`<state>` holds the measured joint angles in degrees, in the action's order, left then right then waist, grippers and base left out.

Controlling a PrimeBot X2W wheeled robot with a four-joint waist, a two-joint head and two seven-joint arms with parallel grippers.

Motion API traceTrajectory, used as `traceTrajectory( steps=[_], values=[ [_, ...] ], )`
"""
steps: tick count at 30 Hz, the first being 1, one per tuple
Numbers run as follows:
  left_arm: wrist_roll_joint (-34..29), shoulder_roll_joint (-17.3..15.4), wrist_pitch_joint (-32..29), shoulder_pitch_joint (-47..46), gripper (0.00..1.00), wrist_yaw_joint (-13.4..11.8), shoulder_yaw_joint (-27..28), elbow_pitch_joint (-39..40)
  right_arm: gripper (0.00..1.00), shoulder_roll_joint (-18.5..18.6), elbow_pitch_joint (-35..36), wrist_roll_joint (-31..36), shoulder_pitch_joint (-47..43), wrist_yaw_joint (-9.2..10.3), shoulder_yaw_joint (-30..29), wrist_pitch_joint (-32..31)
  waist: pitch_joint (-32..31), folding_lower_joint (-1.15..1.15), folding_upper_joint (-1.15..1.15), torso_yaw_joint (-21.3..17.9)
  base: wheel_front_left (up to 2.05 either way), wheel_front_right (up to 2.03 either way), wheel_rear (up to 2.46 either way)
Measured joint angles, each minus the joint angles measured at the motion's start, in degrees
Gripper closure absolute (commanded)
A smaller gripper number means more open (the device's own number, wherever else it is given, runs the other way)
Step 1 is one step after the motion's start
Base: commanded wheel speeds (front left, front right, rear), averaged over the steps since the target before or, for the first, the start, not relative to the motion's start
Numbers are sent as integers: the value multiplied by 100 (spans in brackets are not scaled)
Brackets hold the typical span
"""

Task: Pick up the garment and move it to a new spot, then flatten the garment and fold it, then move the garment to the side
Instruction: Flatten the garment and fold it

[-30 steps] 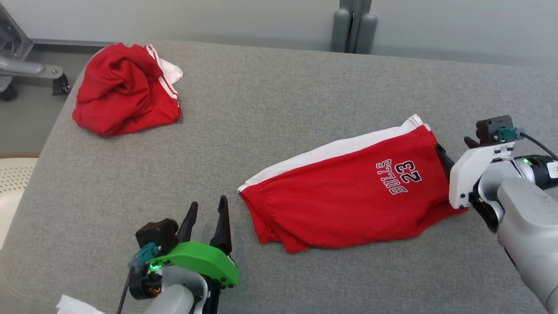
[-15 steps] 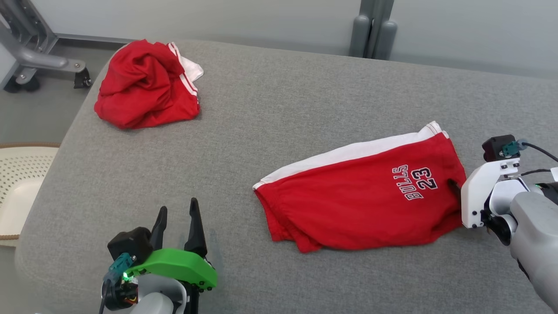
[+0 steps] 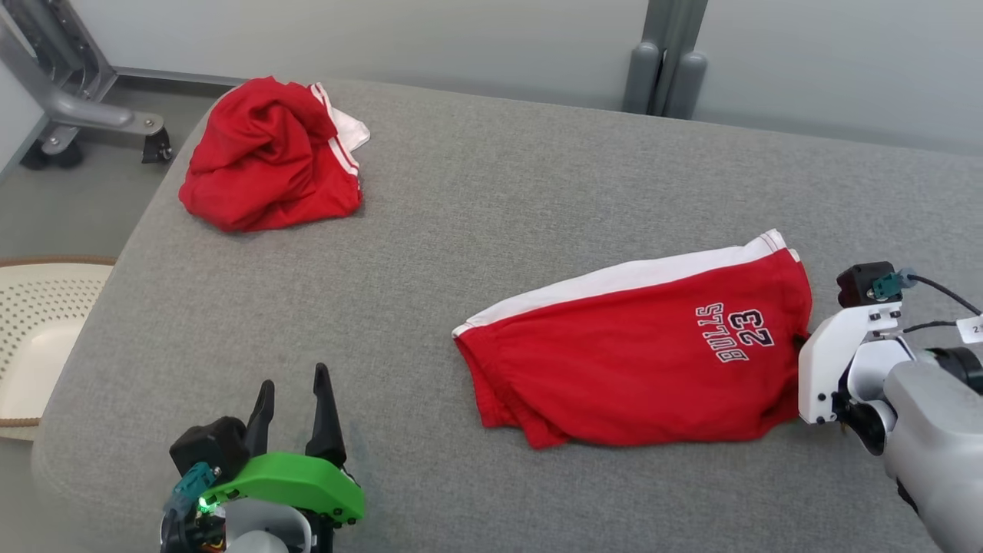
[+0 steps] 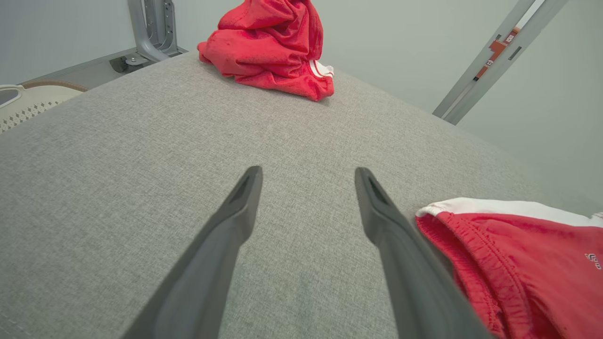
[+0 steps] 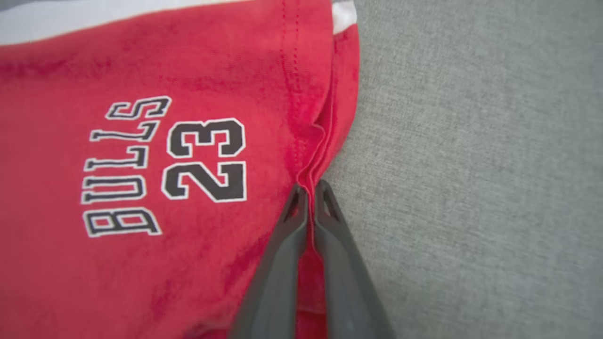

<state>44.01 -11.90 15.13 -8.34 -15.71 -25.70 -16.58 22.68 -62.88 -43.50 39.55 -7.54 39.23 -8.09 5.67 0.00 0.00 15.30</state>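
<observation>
Pinching the hem edge of the red Bulls 23 shorts [image 3: 630, 361], the right tool [image 5: 308, 188] has its two dark fingers shut together on a raised fold of red cloth just beside the printed number. The shorts lie flat on the right half of the grey fabric-covered desk [image 3: 476, 200], with the white side stripe along their far edge and the gathered waistband end pointing toward the left tool [image 3: 293, 378]. That tool hovers low near the desk's near-left edge with its fingers spread apart, holding nothing; the waistband is just to its right but not touching.

A cream perforated basket [image 3: 38, 330] sits off the desk's left edge, lower than the top; what is in it cannot be told.

A crumpled red garment [image 3: 269, 161] with white trim is heaped at the far-left corner, close to the rounded edge. A broad stretch of bare grey cloth lies between the heap and the shorts. Beyond the far-left corner stands a wheeled metal frame [image 3: 84, 115].
</observation>
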Motion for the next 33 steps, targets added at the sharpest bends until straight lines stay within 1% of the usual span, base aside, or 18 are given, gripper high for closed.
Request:
traceTrajectory(
  steps=[5, 9, 14, 18, 22, 27, 30, 33],
  values=[
    [-105, -30, -1, 107, 0, 59, 114, -42, 100, -134, 49, -98, -188, 0, 8, 512, -112, 0, 0, -252, 0, 0, 0],
    [-129, 12, 0, 233, 0, 116, 188, -62, 100, -236, -156, -84, -331, -1, -129, 1069, -224, 0, 0, -531, 0, 0, 0],
    [-172, 64, -1, 336, 0, 207, 214, -87, 100, -556, -305, -138, -594, -1, -333, 1591, -352, 0, 0, -966, 0, 0, 0],
    [-191, 83, 0, 410, 0, 235, 214, -104, 100, -691, -387, -120, -743, -1, -459, 1975, -428, 0, 0, -1319, 0, 0, 0],
    [-232, 105, -1, 421, 0, 261, 191, -119, 100, -888, -421, -151, -919, -1, -666, 2184, -493, 0, 0, -1622, 0, 0, 0],
    [-244, 149, 0, 435, 0, 264, 182, -154, 100, -975, -378, -170, -1155, -1, -982, 2284, -584, 0, 0, -1909, 0, 0, 0],
    [-244, 149, 0, 441, 0, 264, 175, -174, 100, -1016, -326, -111, -1243, -1, -1101, 2294, -632, 0, 0, -1998, 0, 0, 0],
    [-249, 149, -1, 441, 0, 266, 152, -189, 100, -1020, -259, -27, -1285, -1, -1226, 2307, -659, 0, 0, -2007, 0, 0, 0]
  ],
)
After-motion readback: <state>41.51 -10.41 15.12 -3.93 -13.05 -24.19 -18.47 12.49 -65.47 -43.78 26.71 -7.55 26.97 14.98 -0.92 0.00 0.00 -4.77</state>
